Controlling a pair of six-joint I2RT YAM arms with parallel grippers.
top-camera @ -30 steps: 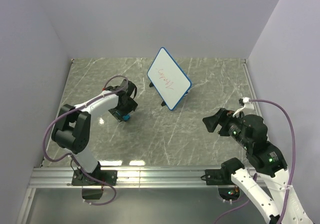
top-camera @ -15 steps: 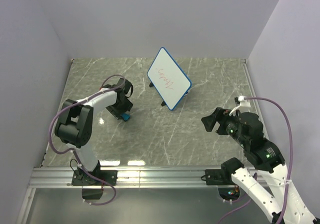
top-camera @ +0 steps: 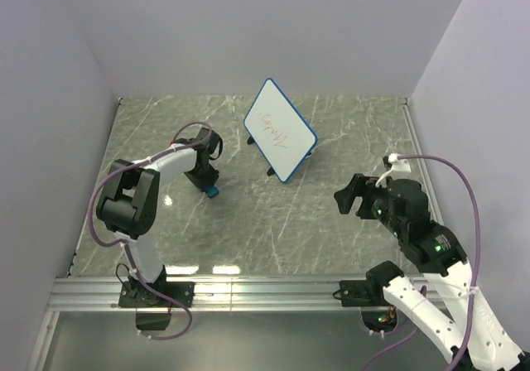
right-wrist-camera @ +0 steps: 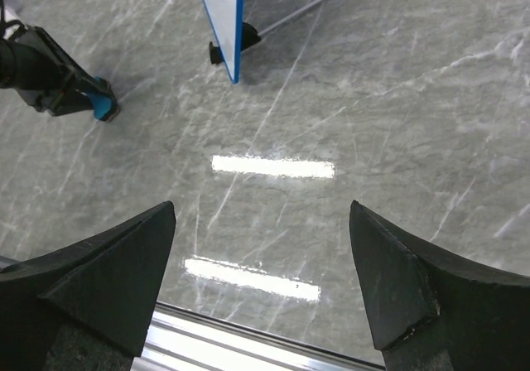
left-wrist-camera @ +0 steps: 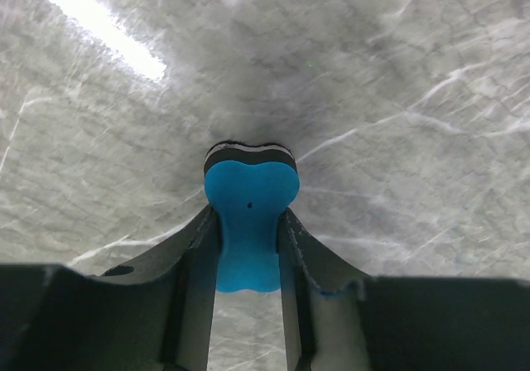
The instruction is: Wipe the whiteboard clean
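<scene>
The whiteboard (top-camera: 280,141), white with a blue rim and red writing, stands tilted on its wire stand at the middle back of the table. In the right wrist view the whiteboard (right-wrist-camera: 230,23) shows edge-on at the top. A small blue eraser (top-camera: 213,191) rests on the table left of the board. My left gripper (top-camera: 205,185) is shut on it. In the left wrist view the eraser (left-wrist-camera: 248,197) narrows where the left gripper (left-wrist-camera: 248,218) squeezes it. My right gripper (top-camera: 348,199) hovers open at the right, empty, and the right gripper (right-wrist-camera: 262,214) has only bare table between its fingers.
The grey marbled table (top-camera: 315,222) is walled on the left, back and right. An aluminium rail (top-camera: 248,292) runs along the near edge, holding both arm bases. The left gripper and eraser (right-wrist-camera: 103,106) appear at the upper left of the right wrist view.
My left gripper has closed on the blue eraser, its fingers now pinching it. The right arm has crept slightly toward the table's middle, jaws still wide.
</scene>
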